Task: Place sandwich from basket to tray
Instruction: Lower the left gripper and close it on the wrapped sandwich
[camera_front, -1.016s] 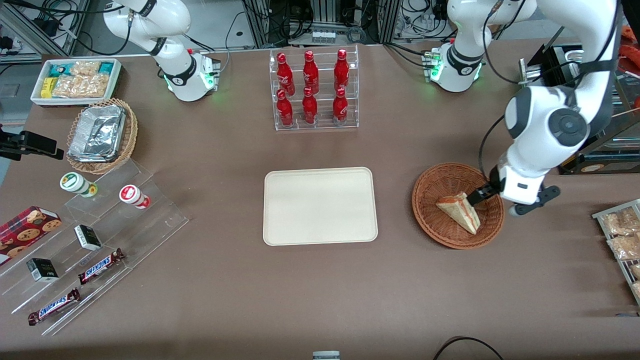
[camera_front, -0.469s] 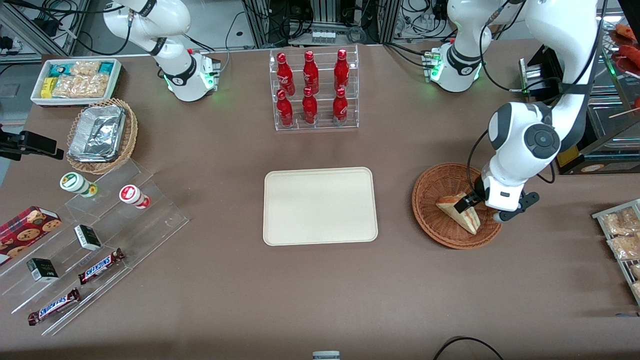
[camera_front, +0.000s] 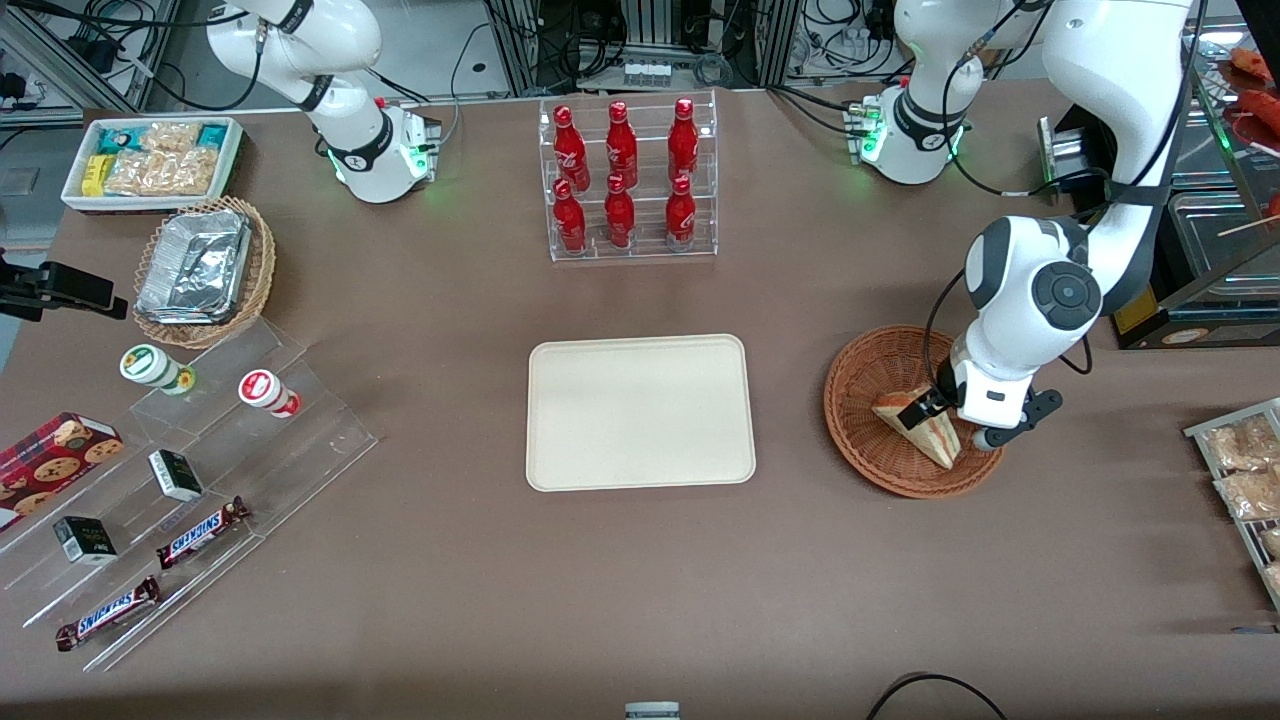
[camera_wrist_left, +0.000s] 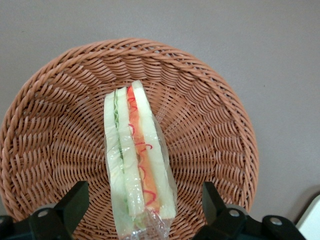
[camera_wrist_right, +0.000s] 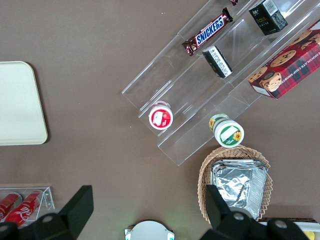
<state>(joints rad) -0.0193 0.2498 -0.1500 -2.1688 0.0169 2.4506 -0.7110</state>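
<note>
Brown table (camera_front: 640, 580): tray (camera_front: 640, 412) bare, sandwich (camera_wrist_left: 137, 165) lying in basket (camera_wrist_left: 60, 130). Gripper (camera_wrist_left: 142, 210) low over it, jaws spread either side, not closed. Grasp, lift and transfer remain.

Snickers is one brand name to read here.
"SNICKERS" runs along two chocolate bars (camera_front: 203, 531) (camera_front: 107, 612) lying on the clear stepped rack (camera_front: 300, 440) near the table's corner.
</note>
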